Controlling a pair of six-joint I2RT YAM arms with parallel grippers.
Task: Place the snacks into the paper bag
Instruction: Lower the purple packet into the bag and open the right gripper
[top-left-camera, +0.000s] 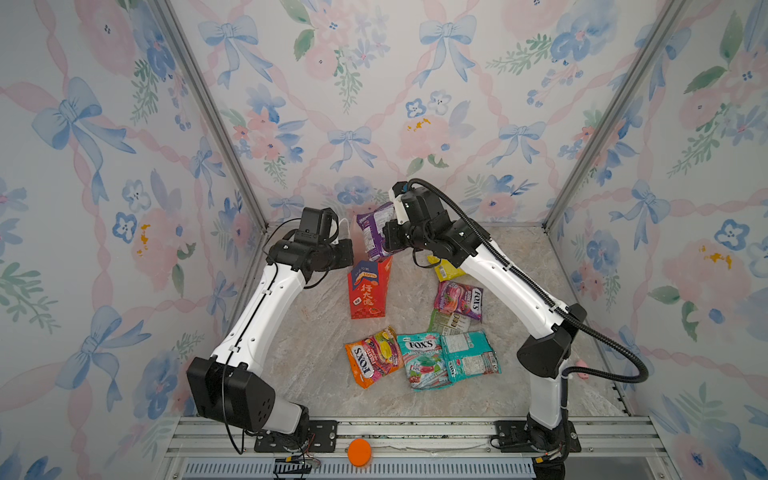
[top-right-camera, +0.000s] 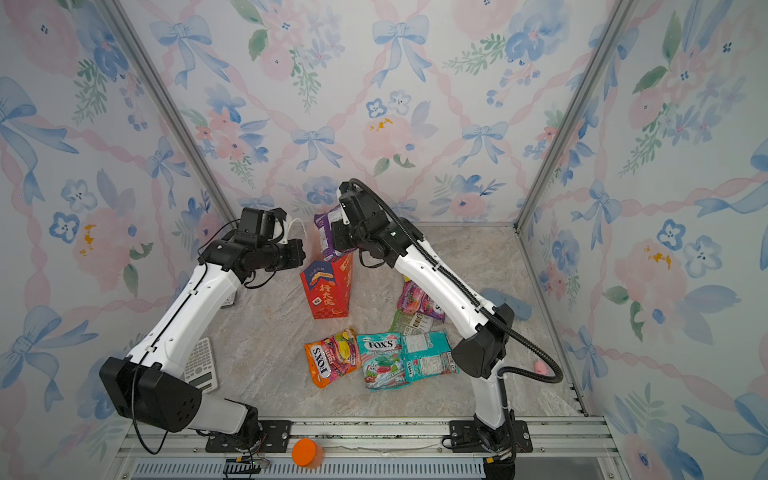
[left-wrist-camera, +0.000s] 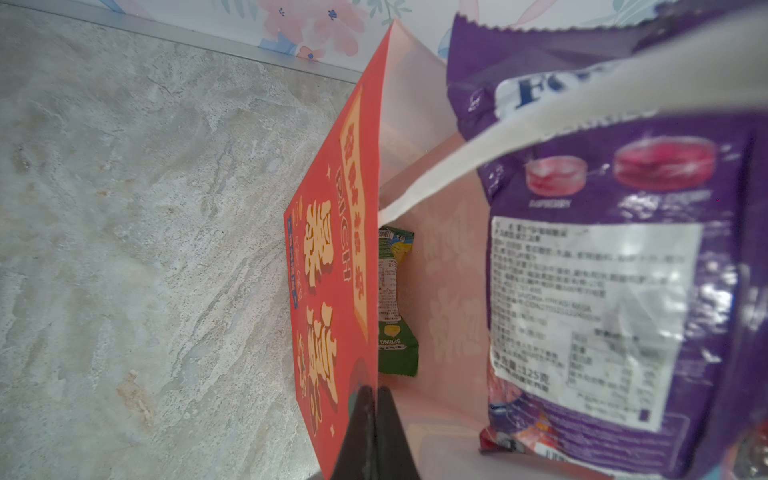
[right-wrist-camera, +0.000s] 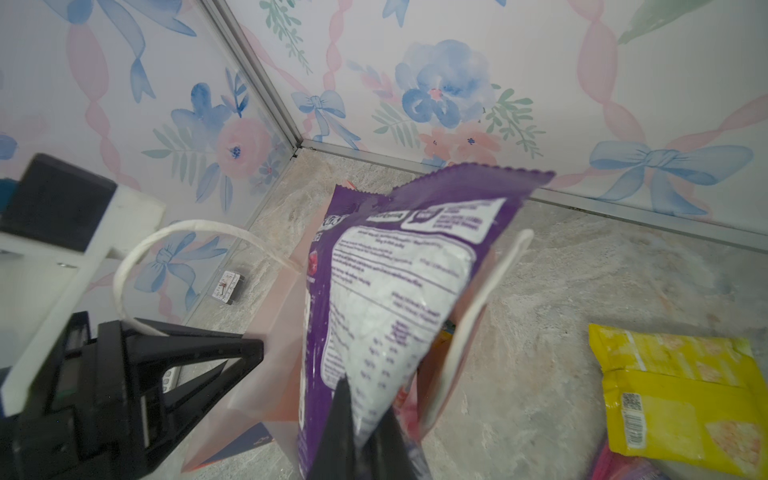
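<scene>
In both top views the purple packet (top-left-camera: 374, 230) hangs at the upright bag (top-left-camera: 370, 297)'s mouth. Left wrist: left tool (left-wrist-camera: 375, 397) clenched on the bag's wall. Right wrist: right tool (right-wrist-camera: 363, 415) clamps the packet's corner

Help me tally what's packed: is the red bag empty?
Not empty. The left wrist view looks into the bag and shows a green packet inside; the purple packet hangs at its mouth.

1. Left arm (top-left-camera: 266, 307): white shells, black joint housings; thin black wire (top-left-camera: 225, 415) loops down to the aluminium rail (top-left-camera: 415, 432).
2. Right arm (top-left-camera: 511, 282): same colours; ribbed black hose (top-left-camera: 611, 345) runs toward that rail.
</scene>
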